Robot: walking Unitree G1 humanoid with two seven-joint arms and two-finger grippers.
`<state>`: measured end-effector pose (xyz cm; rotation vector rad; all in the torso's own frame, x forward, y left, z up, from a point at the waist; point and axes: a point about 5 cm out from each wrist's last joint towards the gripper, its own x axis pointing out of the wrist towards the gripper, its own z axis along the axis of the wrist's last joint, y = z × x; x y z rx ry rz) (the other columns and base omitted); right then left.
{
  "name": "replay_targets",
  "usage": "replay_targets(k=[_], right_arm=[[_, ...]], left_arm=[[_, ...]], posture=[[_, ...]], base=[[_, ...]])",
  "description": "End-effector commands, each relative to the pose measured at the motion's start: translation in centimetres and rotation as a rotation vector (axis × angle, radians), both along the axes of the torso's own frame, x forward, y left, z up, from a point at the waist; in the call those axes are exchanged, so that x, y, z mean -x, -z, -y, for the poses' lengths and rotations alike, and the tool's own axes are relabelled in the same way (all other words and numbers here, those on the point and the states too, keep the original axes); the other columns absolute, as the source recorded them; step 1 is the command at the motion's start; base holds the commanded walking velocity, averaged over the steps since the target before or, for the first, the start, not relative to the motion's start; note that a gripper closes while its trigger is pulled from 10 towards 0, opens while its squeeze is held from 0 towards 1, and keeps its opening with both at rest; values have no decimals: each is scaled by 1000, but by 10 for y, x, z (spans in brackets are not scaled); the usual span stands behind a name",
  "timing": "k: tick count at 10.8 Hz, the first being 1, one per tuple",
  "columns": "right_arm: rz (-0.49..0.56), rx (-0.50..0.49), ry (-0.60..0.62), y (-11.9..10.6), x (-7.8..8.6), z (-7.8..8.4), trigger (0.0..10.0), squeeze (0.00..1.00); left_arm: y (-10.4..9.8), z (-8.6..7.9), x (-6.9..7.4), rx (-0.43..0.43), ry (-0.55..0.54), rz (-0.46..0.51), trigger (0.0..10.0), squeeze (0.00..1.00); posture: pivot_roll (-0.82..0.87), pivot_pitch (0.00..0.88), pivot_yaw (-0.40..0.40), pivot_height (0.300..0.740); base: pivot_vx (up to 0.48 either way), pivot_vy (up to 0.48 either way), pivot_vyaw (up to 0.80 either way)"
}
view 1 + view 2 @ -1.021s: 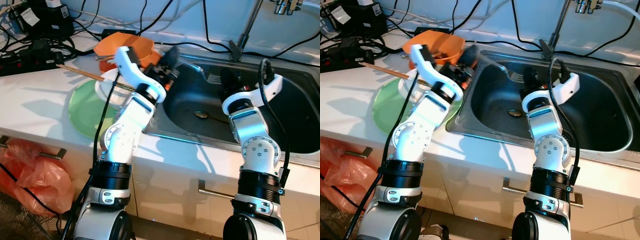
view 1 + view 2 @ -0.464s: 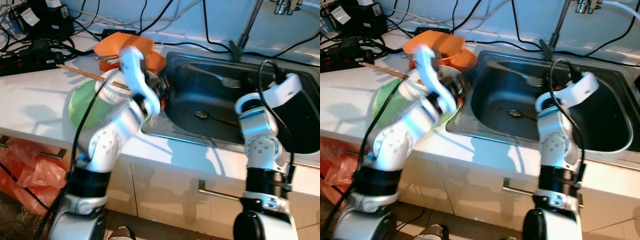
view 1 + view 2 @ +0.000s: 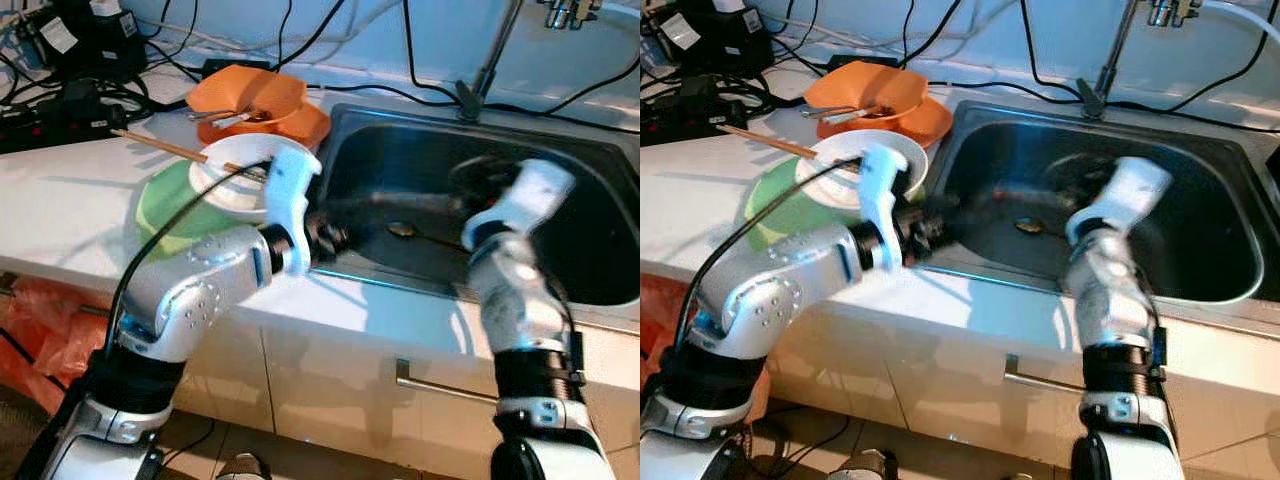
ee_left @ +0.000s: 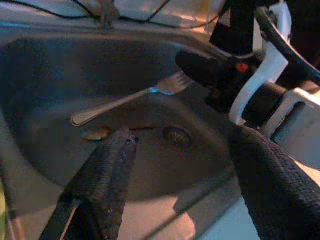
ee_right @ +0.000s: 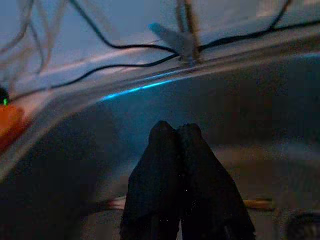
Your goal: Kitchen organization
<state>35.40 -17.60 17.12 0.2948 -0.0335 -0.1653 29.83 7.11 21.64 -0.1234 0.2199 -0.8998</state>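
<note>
Two end effectors hung over my sink [image 3: 600, 160]: the left end effector [image 4: 182, 165] gaped wide and empty, the right end effector [image 5: 176, 135] pinched closed on the fork. The spoon [image 3: 403, 229] lay on the sink's bottom.

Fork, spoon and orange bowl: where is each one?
Fork [image 4: 125, 101], left wrist view, middle of its handle.
Spoon [image 3: 403, 230], left eye view, its bowl end.
Orange bowl [image 3: 855, 92], right eye view, its near rim.

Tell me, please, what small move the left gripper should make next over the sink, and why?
Probably lower the left gripper toward the spoon lying in the sink. Its fingers stand open and empty above the basin, with the spoon just beyond them. The right gripper is shut and holds the fork, so it looks less ready.
</note>
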Motion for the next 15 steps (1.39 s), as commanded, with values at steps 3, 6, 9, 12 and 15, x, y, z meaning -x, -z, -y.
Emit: replay_targets(k=[3,6,9,12,15], right_arm=[[-4,55,-19,7,1,-2,10000,0],[1,89,-24,9,1,-5,10000,1000],[19,111,-20,6,0,-5,10000,1000],[90,119,-20,-7,-1,-6,10000,1000],[196,-18,-129,-31,3,-19,10000,1000]], left_arm=[[3,3,9,-64,66,-7,10000,1000],[6,2,10,-91,74,-22,10000,1000],[6,3,10,-93,77,-20,10000,1000],[-3,-3,0,-68,-49,87,10000,1000],[-38,-34,-23,92,-416,311,10000,1000]], posture=[[93,71,-18,740],[93,68,-16,740],[94,62,-16,740],[98,55,-18,740],[97,57,-21,740]], base=[[0,0,0],[0,0,0],[0,0,0],[0,0,0],[0,0,0]])
